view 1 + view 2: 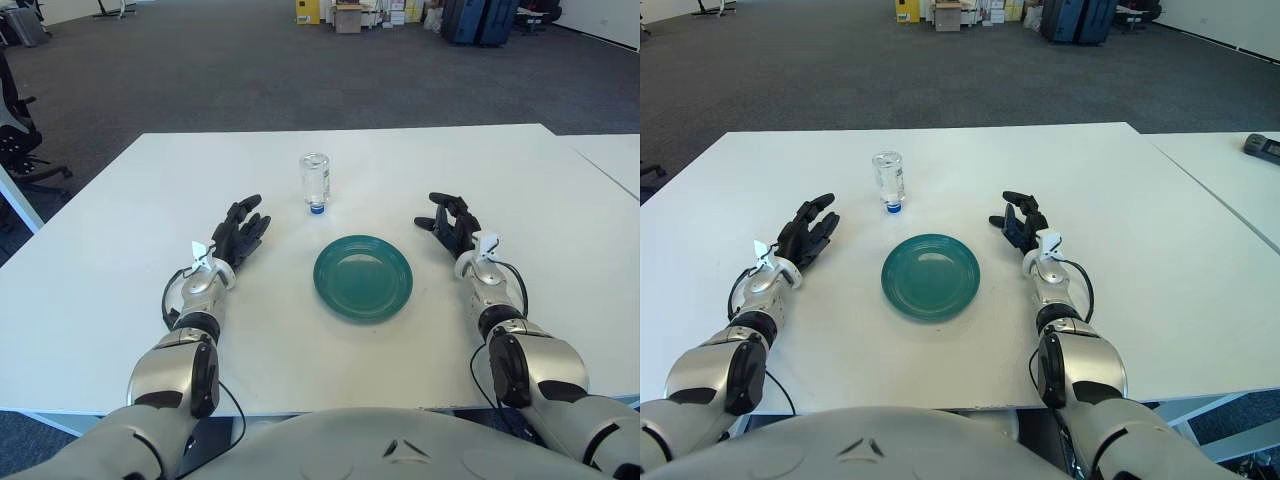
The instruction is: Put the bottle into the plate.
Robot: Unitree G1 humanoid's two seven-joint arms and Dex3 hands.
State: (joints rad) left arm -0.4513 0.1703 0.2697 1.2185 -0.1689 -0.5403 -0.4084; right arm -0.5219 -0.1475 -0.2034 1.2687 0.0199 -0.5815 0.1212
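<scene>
Nothing is grasped yet by the released left hand (238, 236) or right hand (452, 226); the bottle (315, 183) beyond the plate (363, 277) must first be reached.

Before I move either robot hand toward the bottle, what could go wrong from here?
1. The bottle stands on its blue cap, a narrow base, so a glancing touch would likely tip it and let it roll.
2. It stands just beyond the plate, so a low carry might clip the rim.
3. The left robot hand and right robot hand both lie open and apart from it; clear plastic may slip.
</scene>
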